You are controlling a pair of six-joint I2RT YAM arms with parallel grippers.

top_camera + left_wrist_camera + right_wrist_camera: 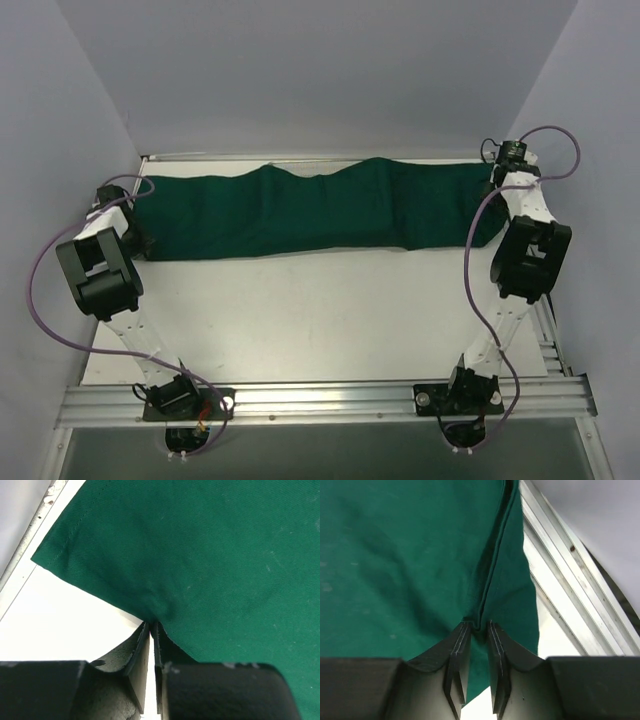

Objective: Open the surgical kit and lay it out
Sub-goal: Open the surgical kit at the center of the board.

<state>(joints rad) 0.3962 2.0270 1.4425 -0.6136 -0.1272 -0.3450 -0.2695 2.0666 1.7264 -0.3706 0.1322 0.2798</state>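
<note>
The surgical kit shows only as a dark green cloth (320, 205), spread in a long band across the far side of the white table, with humps along its middle. What lies under it is hidden. My left gripper (138, 238) is at the cloth's left end, and in the left wrist view the left gripper (151, 625) is shut on the hem of the cloth (200, 555) at its tips. My right gripper (497, 205) is at the cloth's right end. In the right wrist view the right gripper (479, 627) is shut on a fold of the cloth (395, 555) at its tips.
A metal rail (565, 575) runs along the table's right edge, close beside the right gripper. Another rail (25, 540) borders the left edge by the left gripper. White walls enclose the table at the back and both sides. The aluminium frame (320, 398) carries both arm bases.
</note>
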